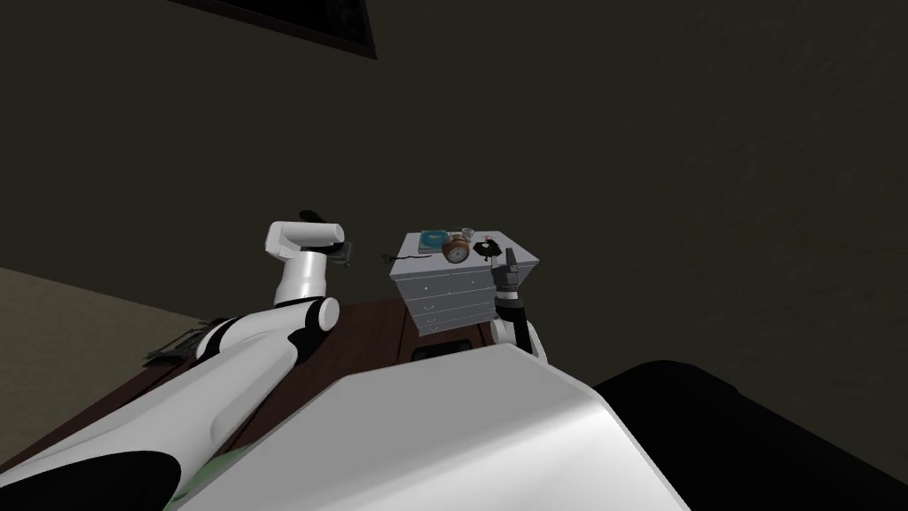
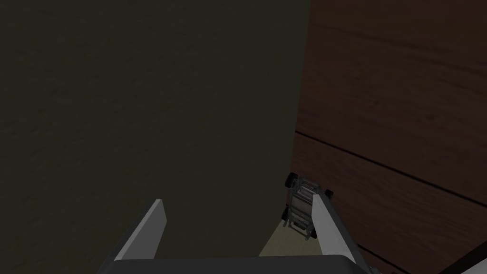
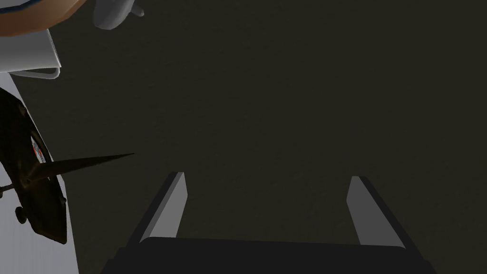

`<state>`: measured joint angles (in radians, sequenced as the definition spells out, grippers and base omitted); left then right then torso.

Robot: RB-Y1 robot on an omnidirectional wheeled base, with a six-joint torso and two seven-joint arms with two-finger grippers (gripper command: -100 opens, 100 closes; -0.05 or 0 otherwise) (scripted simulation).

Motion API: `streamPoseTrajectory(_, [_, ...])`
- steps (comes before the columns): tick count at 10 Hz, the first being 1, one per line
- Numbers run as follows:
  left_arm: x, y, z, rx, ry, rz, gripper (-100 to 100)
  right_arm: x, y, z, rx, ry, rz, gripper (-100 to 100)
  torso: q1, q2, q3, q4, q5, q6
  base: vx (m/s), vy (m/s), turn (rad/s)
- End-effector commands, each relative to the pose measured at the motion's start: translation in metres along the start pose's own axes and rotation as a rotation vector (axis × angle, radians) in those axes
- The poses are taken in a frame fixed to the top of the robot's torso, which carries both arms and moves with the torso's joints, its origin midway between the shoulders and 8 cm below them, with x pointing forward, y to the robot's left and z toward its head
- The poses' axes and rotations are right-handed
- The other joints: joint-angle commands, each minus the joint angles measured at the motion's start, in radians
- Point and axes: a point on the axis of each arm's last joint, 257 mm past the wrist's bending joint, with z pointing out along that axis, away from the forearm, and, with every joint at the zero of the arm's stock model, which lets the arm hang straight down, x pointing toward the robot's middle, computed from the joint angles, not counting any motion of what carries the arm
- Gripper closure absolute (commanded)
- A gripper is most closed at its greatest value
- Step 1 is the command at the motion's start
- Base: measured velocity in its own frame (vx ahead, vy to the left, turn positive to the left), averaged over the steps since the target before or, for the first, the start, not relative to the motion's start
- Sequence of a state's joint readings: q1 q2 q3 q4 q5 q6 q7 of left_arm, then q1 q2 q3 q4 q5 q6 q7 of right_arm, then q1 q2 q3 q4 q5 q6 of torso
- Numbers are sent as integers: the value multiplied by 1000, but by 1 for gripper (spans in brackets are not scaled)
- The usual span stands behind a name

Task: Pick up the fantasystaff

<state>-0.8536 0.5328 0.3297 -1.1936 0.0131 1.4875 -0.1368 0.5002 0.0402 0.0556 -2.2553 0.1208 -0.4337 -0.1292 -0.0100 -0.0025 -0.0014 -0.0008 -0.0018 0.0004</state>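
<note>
1. Facing a light grey chest of drawers [image 1: 448,297] set against a dark wall; its top carries items 2 to 4.
2. Staff [image 1: 410,257]: a thin, dark, slightly wavy rod. It lies flat along the front left of the chest's top, with one end past the left edge. Nothing grips it.
3. Teal round dish [image 1: 433,238], brown round clock [image 1: 457,252] and small grey cup [image 1: 468,233], grouped just to the right of the staff.
4. Flat black object with a red spot and a long thin spike [image 1: 485,247] [image 3: 33,200], at the right end of the top.
5. My right tool [image 1: 511,259] [image 3: 268,177]: beside the chest's right front corner, near the black object and apart from the staff. Its fingers are spread wide with nothing between them.
6. My left tool [image 1: 341,253] [image 2: 238,200]: left of the chest, above a dark brown wooden surface [image 1: 372,328]. Its fingers are spread wide and hold nothing. Beyond them lie the grooved dark brown wooden floor [image 2: 394,119] and, on it, a small grey wheeled thing [image 2: 300,204] by a pale wall.
</note>
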Motion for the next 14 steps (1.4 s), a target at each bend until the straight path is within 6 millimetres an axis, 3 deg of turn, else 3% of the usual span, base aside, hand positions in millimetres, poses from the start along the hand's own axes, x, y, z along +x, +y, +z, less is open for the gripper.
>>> streamPoseTrajectory(1, [2, 8, -2, -47, 16, -4, -100, 0, 0, 0, 0, 0, 0, 0, 0, 0, 0, 0, 0, 0, 52, -114, -36])
streamPoseTrajectory(4, [12, 13, -12, -126, 69, -20, -100, 0, 0, 0, 0, 0, 0, 0, 2, 1, 0, 0, 0, -1, 42, -116, -79])
streamPoseTrajectory(14, [46, 59, -43, -402, 213, -19, -100, 0, 0, 0, 0, 0, 0, 0, 4, 2, 1, 0, 1, -1, 43, -89, -54])
